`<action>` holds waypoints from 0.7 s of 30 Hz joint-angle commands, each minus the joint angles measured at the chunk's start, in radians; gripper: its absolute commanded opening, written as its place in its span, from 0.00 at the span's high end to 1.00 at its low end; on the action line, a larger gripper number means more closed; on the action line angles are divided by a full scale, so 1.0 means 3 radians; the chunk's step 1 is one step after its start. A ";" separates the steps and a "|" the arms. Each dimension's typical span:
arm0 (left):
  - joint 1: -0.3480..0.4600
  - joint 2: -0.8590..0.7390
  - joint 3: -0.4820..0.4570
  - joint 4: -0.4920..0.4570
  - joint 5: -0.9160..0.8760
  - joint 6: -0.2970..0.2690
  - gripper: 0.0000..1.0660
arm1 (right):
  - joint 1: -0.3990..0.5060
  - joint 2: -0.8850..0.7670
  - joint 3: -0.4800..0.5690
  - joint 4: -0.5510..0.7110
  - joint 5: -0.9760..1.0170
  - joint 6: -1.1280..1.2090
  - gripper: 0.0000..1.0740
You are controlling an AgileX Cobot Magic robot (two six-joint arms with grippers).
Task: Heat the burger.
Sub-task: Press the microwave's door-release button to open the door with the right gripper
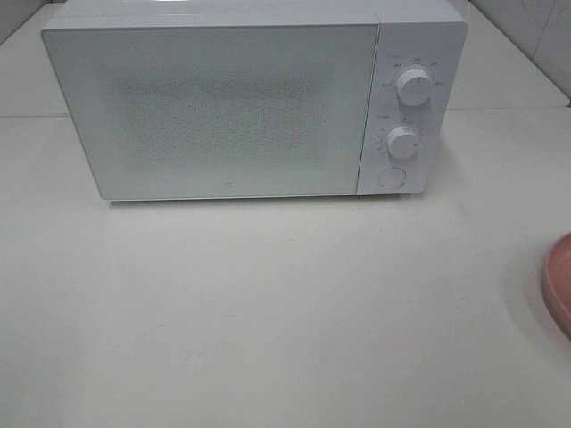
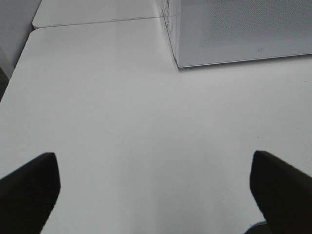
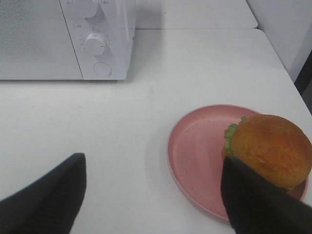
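Note:
The burger (image 3: 271, 148), with a golden-brown bun and green lettuce, sits on a round pink plate (image 3: 195, 156) in the right wrist view. In the high view only the plate's rim (image 1: 558, 281) shows at the right edge; the burger is out of that view. My right gripper (image 3: 151, 195) is open above the table, its dark fingers (image 3: 44, 195) spread wide, one of them overlapping the burger's near side. My left gripper (image 2: 153, 190) is open and empty over bare table, left of the microwave. The white microwave (image 1: 250, 107) stands at the back with its door shut.
The microwave has two knobs (image 1: 414, 86) and a round button (image 1: 391, 176) on its right panel. The white table (image 1: 268, 312) runs in front of it. A table edge (image 2: 14, 73) shows in the left wrist view.

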 commanded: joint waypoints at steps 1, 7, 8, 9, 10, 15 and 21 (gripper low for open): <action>-0.0007 -0.0043 0.0000 0.0013 -0.0053 -0.0027 0.08 | 0.0000 -0.0087 0.0010 0.0000 -0.0040 -0.0013 0.32; -0.0007 -0.0043 0.0000 0.0013 -0.0053 -0.0027 0.08 | 0.0000 -0.0087 0.0010 0.0000 -0.0040 -0.0013 0.32; -0.0007 -0.0043 0.0000 0.0013 -0.0053 -0.0027 0.08 | 0.0000 -0.0087 0.0010 0.0000 -0.0040 -0.0013 0.32; -0.0007 -0.0043 0.0000 0.0013 -0.0053 -0.0027 0.08 | 0.0000 -0.0087 0.0010 0.0000 -0.0040 -0.0013 0.32; -0.0007 -0.0043 0.0000 0.0013 -0.0053 -0.0027 0.08 | 0.0000 -0.0087 0.0010 0.0000 -0.0040 -0.0013 0.32; -0.0007 -0.0043 0.0000 0.0013 -0.0053 -0.0027 0.08 | 0.0000 -0.0087 0.0010 0.0000 -0.0040 -0.0013 0.32; -0.0007 -0.0043 0.0000 0.0013 -0.0053 -0.0027 0.08 | 0.0000 -0.0040 -0.0073 0.0000 -0.0147 -0.0013 0.31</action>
